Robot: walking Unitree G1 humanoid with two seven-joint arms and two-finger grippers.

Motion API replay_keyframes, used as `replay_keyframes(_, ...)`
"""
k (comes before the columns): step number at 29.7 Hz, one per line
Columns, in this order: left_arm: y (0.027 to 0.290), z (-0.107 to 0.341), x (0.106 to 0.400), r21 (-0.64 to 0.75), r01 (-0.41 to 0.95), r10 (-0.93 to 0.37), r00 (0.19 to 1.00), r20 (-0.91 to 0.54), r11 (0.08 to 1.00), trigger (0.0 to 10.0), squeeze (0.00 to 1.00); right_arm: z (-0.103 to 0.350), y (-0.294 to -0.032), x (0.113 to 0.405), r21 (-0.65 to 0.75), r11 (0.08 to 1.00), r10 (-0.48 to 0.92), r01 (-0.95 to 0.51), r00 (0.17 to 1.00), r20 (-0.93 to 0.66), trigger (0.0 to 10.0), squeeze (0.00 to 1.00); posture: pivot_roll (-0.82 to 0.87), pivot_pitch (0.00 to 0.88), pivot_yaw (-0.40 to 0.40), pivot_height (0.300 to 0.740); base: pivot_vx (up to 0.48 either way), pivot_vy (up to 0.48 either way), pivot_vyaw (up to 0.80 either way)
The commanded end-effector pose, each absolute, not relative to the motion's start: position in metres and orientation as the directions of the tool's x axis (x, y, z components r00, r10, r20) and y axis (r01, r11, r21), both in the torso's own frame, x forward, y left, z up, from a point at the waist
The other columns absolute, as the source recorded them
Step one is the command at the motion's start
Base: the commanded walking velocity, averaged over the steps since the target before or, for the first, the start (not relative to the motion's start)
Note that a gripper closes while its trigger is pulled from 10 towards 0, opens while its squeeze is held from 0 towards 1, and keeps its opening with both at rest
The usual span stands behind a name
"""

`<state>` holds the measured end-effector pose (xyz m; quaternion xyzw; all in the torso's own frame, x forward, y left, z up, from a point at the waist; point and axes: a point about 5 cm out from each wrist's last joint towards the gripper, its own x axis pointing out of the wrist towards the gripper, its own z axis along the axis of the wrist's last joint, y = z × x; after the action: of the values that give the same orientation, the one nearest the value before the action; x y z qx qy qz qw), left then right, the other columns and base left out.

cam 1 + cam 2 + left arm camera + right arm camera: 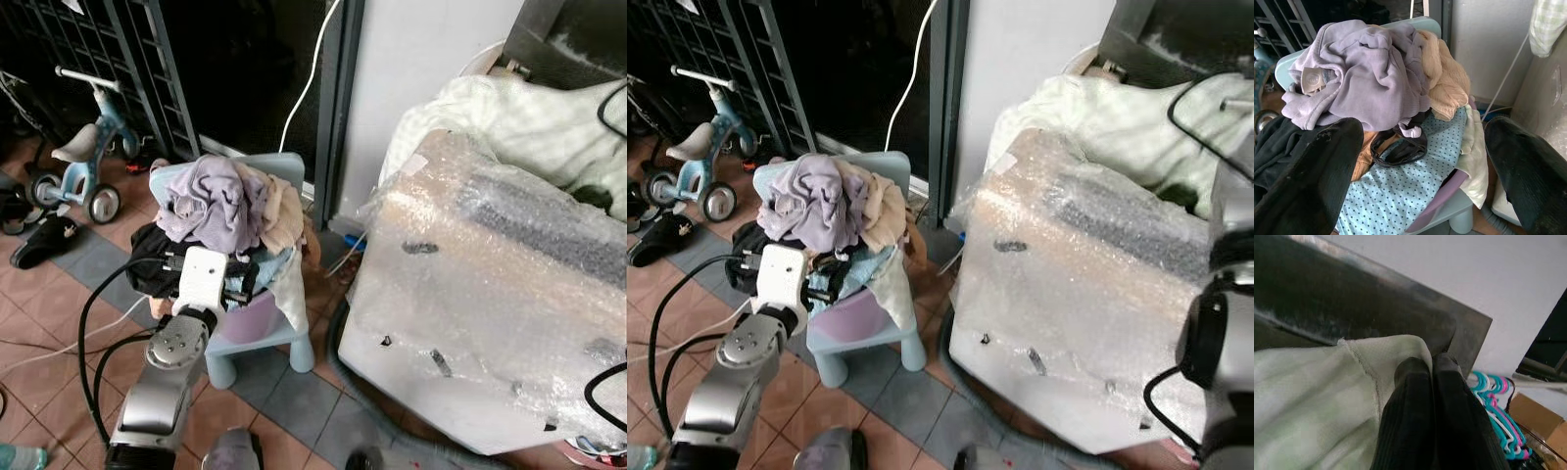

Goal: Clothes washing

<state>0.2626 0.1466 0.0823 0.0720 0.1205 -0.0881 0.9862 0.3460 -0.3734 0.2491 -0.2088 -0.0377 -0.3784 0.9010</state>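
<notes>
The left arm [162, 377] rises from the bottom of the head views over a tiled floor [59, 323], trailing black cables [93, 323]. Its left gripper [1422, 161] hangs just in front of a small pale-blue child's chair [279, 338], its fingers [1308, 181] spread wide with nothing between them, pointing at the pile of clothes [230, 215] heaped on the seat. In that pile a lavender sweatshirt [1366, 73] lies on top, a tan knitted garment [1444, 81] beside it, a light-blue dotted cloth [1400, 191] spread beneath, and a dark garment [157, 250] hangs off the chair's left side.

To the right of the chair, close to it, stands a large bulky object wrapped in bubble wrap [500, 284]. A pale green-checked cloth [519, 117] is draped over its far top. The right gripper [1432, 377] is up at that cloth's edge against a dark metal panel [1352, 298], fingers pressed together; whether they pinch any fabric I cannot tell. Coloured clothes hangers [1496, 406] lie beyond it.

Farther left stands a child's tricycle [83, 147] and a black shoe [44, 240]. Behind the chair are a dark barred grille [147, 69] and a white cable [309, 73] running up beside a white wall [421, 59].
</notes>
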Motion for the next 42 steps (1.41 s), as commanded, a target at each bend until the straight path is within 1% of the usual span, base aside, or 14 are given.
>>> replay_keyframes(1, 0.143, 0.081, 0.263, 0.129, 0.212, -0.174, 0.951, -0.256, 0.969, 10.0, 0.0, 0.233, -0.376, 0.341, -0.363, 0.632, -0.671, 0.685, 0.718, 0.187, 10.0, 1.0, -0.05, 0.0, 0.01, 0.74, 0.0, 0.0, 0.0)
replay_keyframes(5, 0.141, 0.081, 0.265, 0.13, 0.22, -0.182, 0.949, -0.258, 0.967, 10.0, 0.0, 0.22, -0.359, 0.345, -0.45, 0.636, -0.603, 0.627, 0.767, 0.218, 10.0, 1.0, -0.05, 0.0, 0.019, 0.74, 0.0, 0.0, 0.0)
replay_keyframes(8, 0.141, 0.081, 0.265, 0.132, 0.223, -0.184, 0.949, -0.257, 0.966, 10.0, 0.0, 0.22, -0.345, 0.352, -0.438, 0.681, -0.545, 0.588, 0.805, 0.234, 10.0, 1.0, -0.05, 0.0, 0.022, 0.74, 0.0, 0.0, 0.0)
replay_keyframes(14, 0.141, 0.081, 0.266, 0.139, 0.221, -0.181, 0.95, -0.254, 0.966, 10.0, 0.0, 0.223, -0.27, 0.377, -0.45, 0.829, -0.216, 0.333, 0.931, 0.293, 10.0, 1.0, -0.05, 0.0, 0.013, 0.74, 0.0, 0.0, 0.0)
replay_keyframes(15, 0.141, 0.081, 0.266, 0.139, 0.221, -0.181, 0.95, -0.254, 0.966, 10.0, 0.0, 0.223, -0.27, 0.377, -0.45, 0.829, -0.216, 0.333, 0.931, 0.293, 10.0, 1.0, -0.05, 0.0, 0.013, 0.74, 0.0, 0.0, 0.0)
replay_keyframes(16, 0.141, 0.081, 0.266, 0.139, 0.217, -0.177, 0.951, -0.253, 0.966, 10.0, 0.0, 0.222, -0.257, 0.379, -0.446, 0.85, -0.157, 0.281, 0.943, 0.295, 10.0, 1.0, -0.04, 0.0, 0.008, 0.74, 0.0, 0.0, 0.0)
replay_keyframes(17, 0.142, 0.083, 0.266, 0.138, 0.197, -0.159, 0.957, -0.243, 0.971, 10.0, 0.0, 0.218, -0.228, 0.379, -0.461, 0.869, -0.033, 0.18, 0.95, 0.309, 10.0, 1.0, -0.04, 0.0, 0.008, 0.74, 0.0, 0.0, 0.0)
replay_keyframes(18, 0.142, 0.083, 0.266, 0.138, 0.197, -0.159, 0.957, -0.243, 0.971, 10.0, 0.0, 0.218, -0.228, 0.379, -0.461, 0.869, -0.033, 0.18, 0.95, 0.309, 10.0, 1.0, -0.04, 0.0, 0.008, 0.74, 0.0, 0.0, 0.0)
replay_keyframes(19, 0.144, 0.085, 0.266, 0.137, 0.175, -0.141, 0.963, -0.228, 0.975, 10.0, 0.0, 0.212, -0.21, 0.378, -0.44, 0.89, 0.032, 0.115, 0.949, 0.313, 10.0, 1.0, -0.03, 0.0, 0.002, 0.74, 0.0, 0.0, 0.0)
replay_keyframes(20, 0.144, 0.085, 0.266, 0.137, 0.175, -0.141, 0.963, -0.228, 0.975, 10.0, 0.0, 0.212, -0.21, 0.378, -0.44, 0.89, 0.032, 0.115, 0.949, 0.313, 10.0, 1.0, -0.03, 0.0, 0.002, 0.74, 0.0, 0.0, 0.0)
replay_keyframes(22, 0.147, 0.09, 0.268, 0.124, 0.143, -0.117, 0.974, -0.193, 0.982, 10.0, 0.0, 0.202, -0.186, 0.371, -0.367, 0.93, 0.091, 0.032, 0.946, 0.312, 10.0, 1.0, -0.03, 0.0, 0.002, 0.74, 0.0, 0.0, 0.0)
replay_keyframes(25, 0.148, 0.092, 0.269, 0.122, 0.134, -0.11, 0.976, -0.187, 0.983, 10.0, 0.0, 0.192, -0.165, 0.362, -0.372, 0.927, 0.171, -0.047, 0.936, 0.309, 10.0, 1.0, -0.03, 0.0, 0.008, 0.74, 0.0, 0.0, 0.0)
replay_keyframes(33, 0.146, 0.093, 0.273, 0.109, 0.141, -0.121, 0.977, -0.176, 0.984, 10.0, 0.0, 0.173, -0.133, 0.336, -0.341, 0.924, 0.276, -0.173, 0.92, 0.279, 10.0, 1.0, -0.05, 0.0, 0.016, 0.74, 0.0, 0.0, 0.0)
replay_keyframes(42, 0.145, 0.095, 0.273, 0.085, 0.124, -0.109, 0.981, -0.162, 0.989, 10.0, 0.0, 0.174, -0.131, 0.33, -0.36, 0.911, 0.307, -0.204, 0.917, 0.256, 10.0, 1.0, -0.05, 0.0, 0.008, 0.74, 0.203, 0.215, 0.0)
